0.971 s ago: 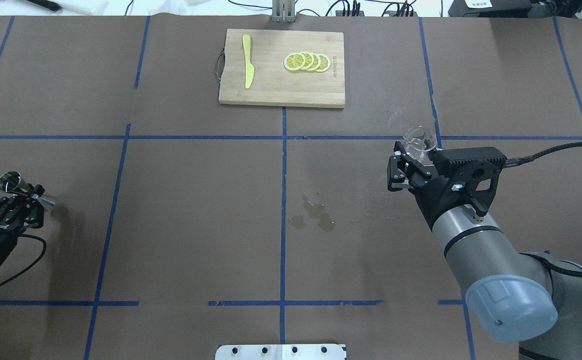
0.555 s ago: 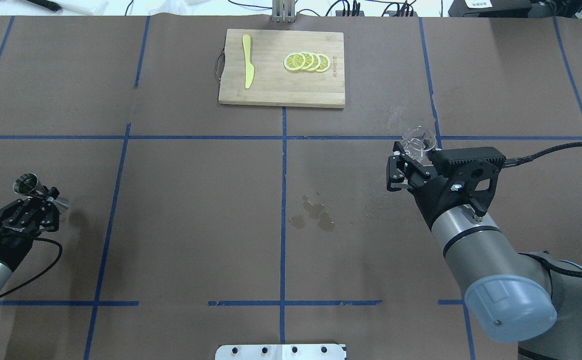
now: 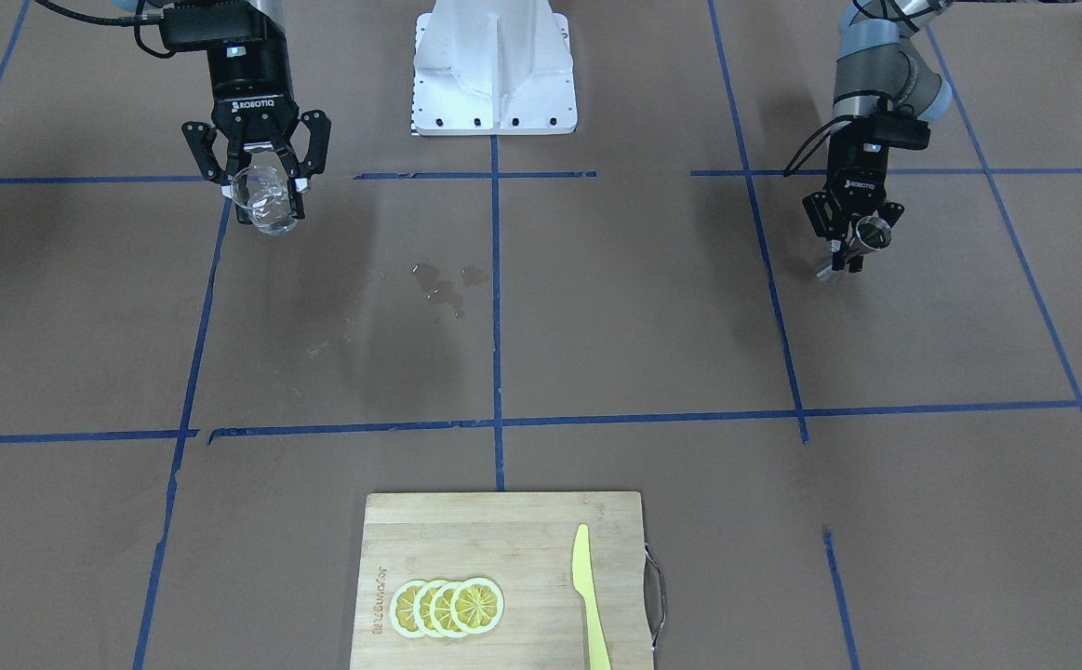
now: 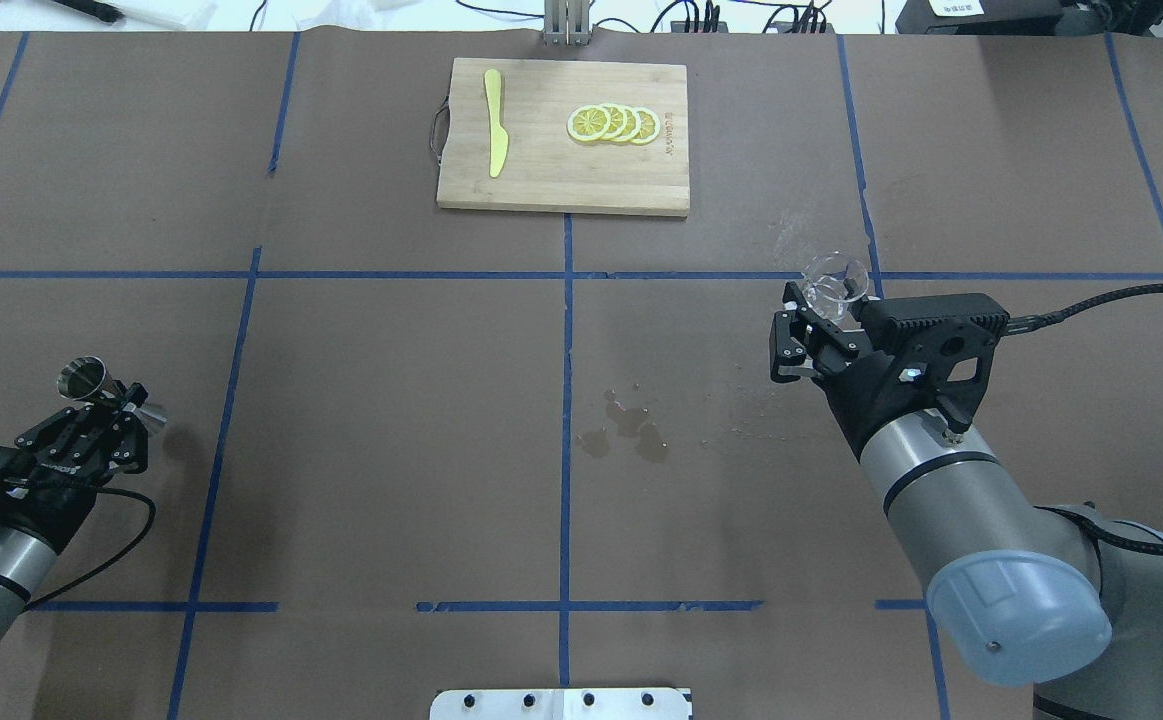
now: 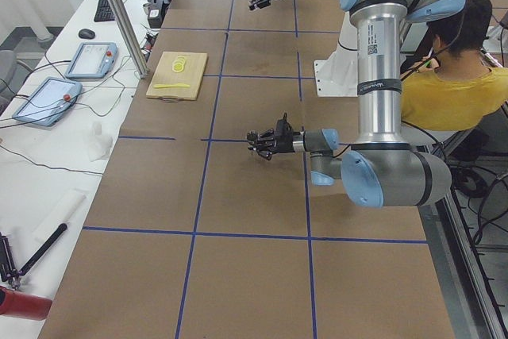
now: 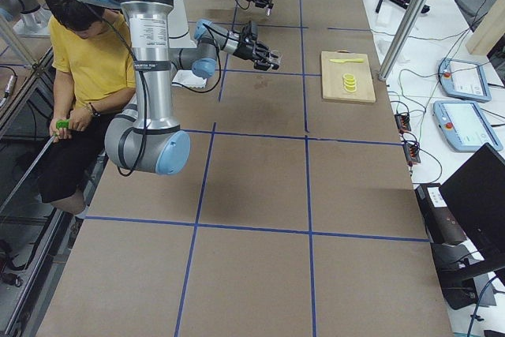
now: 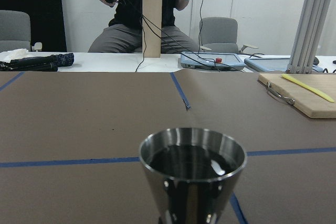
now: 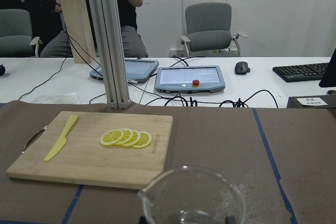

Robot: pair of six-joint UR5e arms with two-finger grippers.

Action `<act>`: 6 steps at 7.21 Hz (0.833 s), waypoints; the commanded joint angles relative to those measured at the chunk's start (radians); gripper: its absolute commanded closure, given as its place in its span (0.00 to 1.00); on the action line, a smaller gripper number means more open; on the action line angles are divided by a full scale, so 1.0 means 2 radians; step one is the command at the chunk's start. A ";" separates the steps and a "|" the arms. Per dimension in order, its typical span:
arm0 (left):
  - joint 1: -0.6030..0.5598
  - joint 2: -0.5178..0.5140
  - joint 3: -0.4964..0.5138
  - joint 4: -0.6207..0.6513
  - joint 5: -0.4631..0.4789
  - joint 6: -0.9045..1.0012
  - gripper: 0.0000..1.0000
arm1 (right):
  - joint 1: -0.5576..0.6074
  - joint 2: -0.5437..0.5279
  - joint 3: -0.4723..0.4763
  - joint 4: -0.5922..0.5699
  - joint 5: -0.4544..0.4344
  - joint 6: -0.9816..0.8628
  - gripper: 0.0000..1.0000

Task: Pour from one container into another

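Well, facing the robot: the right gripper (image 3: 268,191) clamps the glass cup (image 3: 266,212) at the table's left, and the left gripper (image 3: 846,246) clamps the jigger (image 3: 872,233) at its right, well apart. Overhead: a puddle (image 4: 629,432) lies between them. Left wrist: the jigger looks filled, so tilting it would probably spill.
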 commanded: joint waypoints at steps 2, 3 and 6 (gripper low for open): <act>0.008 -0.014 0.014 0.000 0.012 -0.001 1.00 | -0.001 0.001 0.000 0.000 -0.001 0.000 1.00; 0.008 -0.014 0.014 0.000 0.014 -0.001 1.00 | -0.001 0.001 0.001 0.001 -0.001 0.000 1.00; 0.011 -0.014 0.016 0.001 0.014 -0.001 1.00 | -0.001 0.001 0.002 0.000 -0.001 0.000 1.00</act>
